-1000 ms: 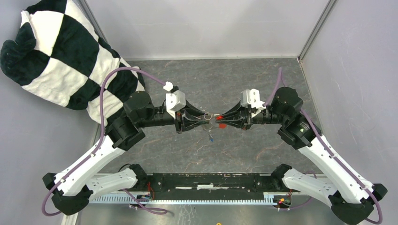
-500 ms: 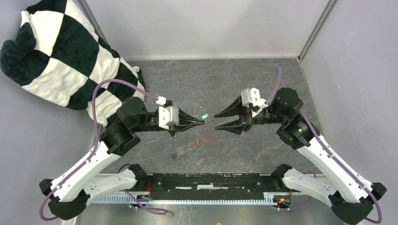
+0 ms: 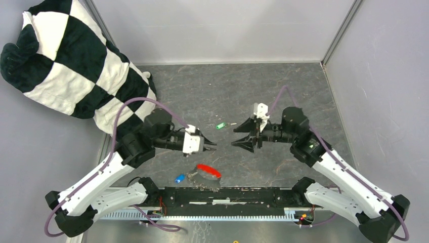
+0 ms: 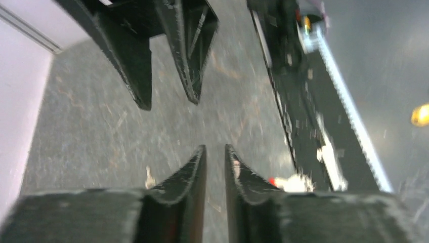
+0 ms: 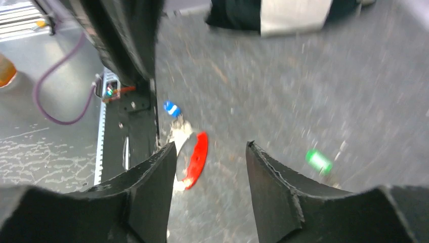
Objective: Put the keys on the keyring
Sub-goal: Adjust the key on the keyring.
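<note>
both tools empty, all task pieces down on the table [image 3: 283, 91]. left gripper [image 3: 211, 146] has its fingers nearly together, only a slim slit between them in the left wrist view, nothing in it. right gripper [image 3: 235, 137] stands well spread, nothing between its fingers; floor and the red tag show through the gap in its own view. the two face each other tip to tip near the table's middle, apart. green key [image 3: 220, 125] lies just to the far side of that gap, long axis running left-right, green head left, silver blade pointing right toward the right gripper's far finger. judged: right arm is the nearer to the blade, left arm the nearer to the head. keyring [image 3: 208, 170] lies on the near side, close to the base rail, red tag slanting left-far to right-near, grey clump at its left end. blue key [image 3: 179, 178] sits just left of that clump; cannot tell whether it is on the ring or only touching. green key and keyring well apart, the grippers between them. no brand, label or writing legible; wrist views blurred.
</note>
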{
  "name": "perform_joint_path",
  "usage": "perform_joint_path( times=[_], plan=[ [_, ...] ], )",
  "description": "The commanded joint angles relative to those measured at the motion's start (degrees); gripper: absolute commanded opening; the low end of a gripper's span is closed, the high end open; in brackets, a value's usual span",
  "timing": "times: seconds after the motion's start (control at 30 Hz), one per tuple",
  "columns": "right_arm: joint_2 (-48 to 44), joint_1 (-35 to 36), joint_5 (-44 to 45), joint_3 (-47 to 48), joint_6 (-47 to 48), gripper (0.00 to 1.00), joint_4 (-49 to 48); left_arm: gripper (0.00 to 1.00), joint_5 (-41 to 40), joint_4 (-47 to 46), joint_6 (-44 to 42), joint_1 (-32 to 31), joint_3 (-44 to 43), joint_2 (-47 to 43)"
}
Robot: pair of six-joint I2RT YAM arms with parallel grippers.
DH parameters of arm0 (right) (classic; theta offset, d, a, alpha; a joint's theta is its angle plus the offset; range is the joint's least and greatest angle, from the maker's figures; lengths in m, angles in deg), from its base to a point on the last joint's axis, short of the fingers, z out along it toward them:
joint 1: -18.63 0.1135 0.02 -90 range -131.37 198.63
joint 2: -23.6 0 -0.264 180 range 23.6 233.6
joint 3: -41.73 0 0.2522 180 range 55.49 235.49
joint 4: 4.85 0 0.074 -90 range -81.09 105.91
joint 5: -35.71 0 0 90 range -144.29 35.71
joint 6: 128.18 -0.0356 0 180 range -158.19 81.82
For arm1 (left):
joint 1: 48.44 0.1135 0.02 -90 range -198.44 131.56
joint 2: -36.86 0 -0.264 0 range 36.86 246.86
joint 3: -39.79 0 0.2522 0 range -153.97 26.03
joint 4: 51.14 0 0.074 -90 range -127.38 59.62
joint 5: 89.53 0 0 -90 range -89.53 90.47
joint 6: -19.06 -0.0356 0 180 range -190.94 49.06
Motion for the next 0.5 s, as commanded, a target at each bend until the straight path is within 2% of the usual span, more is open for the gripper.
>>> perform_joint_path(
  times=[0.0, 0.1, 0.23, 0.37, 0.47],
  plan=[
    [-2.32, 0.40, 11.24, -13.58, -4.92, 0.60, 1.27, 0.30, -0.60, 18.01, -22.62, 0.01, 4.57, 2.65],
    [-5.21, 2.16, 11.85, -26.79, -13.39, 0.65, -5.46, 0.38, -4.46, 21.03, -30.27, 0.00, 9.24, 2.84],
    [-5.75, 8.15, 10.36, -39.61, -21.83, 0.71, -18.32, 0.46, -5.89, 18.02, -36.35, 0.04, 16.52, 1.14],
    [-2.76, 17.90, 19.03, -40.30, -13.12, 0.68, -19.61, 0.49, -7.36, 12.59, -38.43, 0.00, 23.07, 1.45],
    [0.28, 22.14, 22.52, -39.71, -7.46, 0.65, -23.48, 0.44, -10.34, 9.67, -35.74, 0.04, 23.82, 1.24]
  ],
)
